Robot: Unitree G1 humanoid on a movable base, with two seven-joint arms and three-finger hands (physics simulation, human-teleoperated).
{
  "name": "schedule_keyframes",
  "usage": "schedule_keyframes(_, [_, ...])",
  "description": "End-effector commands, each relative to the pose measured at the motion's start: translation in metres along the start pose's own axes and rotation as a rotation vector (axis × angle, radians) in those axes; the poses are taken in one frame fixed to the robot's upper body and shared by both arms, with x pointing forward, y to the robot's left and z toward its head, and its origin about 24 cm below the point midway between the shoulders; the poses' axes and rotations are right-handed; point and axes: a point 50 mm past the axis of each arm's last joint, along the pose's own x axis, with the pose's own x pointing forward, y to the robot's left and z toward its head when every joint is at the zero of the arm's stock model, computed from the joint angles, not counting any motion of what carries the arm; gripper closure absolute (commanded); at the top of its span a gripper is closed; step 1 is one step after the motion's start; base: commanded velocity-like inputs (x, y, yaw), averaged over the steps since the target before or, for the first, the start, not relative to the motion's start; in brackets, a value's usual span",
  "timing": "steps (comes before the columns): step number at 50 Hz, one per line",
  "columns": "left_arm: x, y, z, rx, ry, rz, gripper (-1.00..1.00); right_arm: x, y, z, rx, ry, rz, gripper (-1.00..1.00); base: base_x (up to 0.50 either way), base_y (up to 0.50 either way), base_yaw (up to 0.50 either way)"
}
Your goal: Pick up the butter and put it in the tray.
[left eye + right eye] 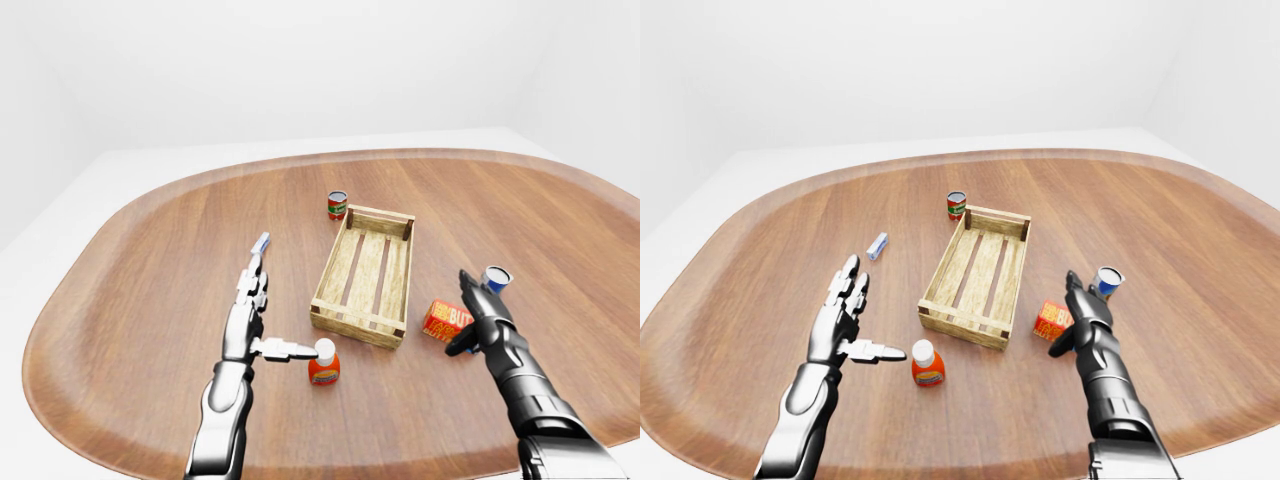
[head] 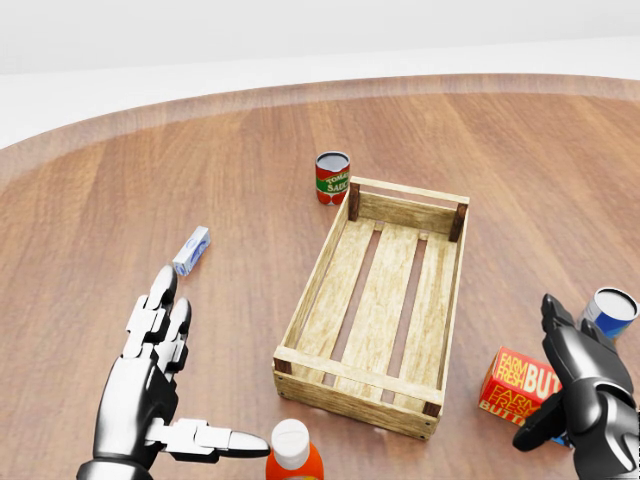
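The butter (image 2: pixel 517 385) is a red and yellow box lying on the wooden table just right of the tray's near right corner. The tray (image 2: pixel 380 300) is an empty slatted wooden crate in the middle of the head view. My right hand (image 2: pixel 572 385) is open, its fingers beside the butter's right end and its thumb low against the box; the fingers are not closed round it. My left hand (image 2: pixel 165 385) is open and empty at the lower left, thumb pointing toward an orange bottle.
An orange bottle with a white cap (image 2: pixel 292 458) stands by my left thumb. A tomato can (image 2: pixel 332 177) stands at the tray's far left corner. A blue-topped can (image 2: pixel 609 311) stands just past my right hand. A small blue and white tube (image 2: pixel 191 250) lies left of the tray.
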Motion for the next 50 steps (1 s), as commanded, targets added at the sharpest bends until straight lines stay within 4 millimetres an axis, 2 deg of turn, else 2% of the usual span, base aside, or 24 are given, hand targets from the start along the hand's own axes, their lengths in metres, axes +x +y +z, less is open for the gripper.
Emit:
schedule_keyframes(1, [0.0, 0.0, 0.0, -0.001, 0.0, -0.001, -1.0, 0.007, 0.006, -0.008, -0.01, 0.074, 0.02, -1.0, 0.0, 0.0, 0.0])
schedule_keyframes(18, [0.0, -0.001, -0.001, -0.001, 0.002, -0.002, -1.0, 0.009, 0.014, -0.013, -0.036, 0.131, 0.053, -1.0, 0.0, 0.0, 0.0])
schedule_keyframes(34, [0.0, -0.001, -0.001, -0.002, 0.004, -0.004, -1.0, 0.011, 0.016, -0.004, -0.053, 0.125, 0.07, -1.0, 0.0, 0.0, 0.0])
schedule_keyframes(50, [0.0, -0.002, -0.002, -0.004, 0.006, -0.007, -1.0, 0.008, 0.032, 0.006, -0.027, 0.109, 0.043, -1.0, 0.0, 0.0, 0.0])
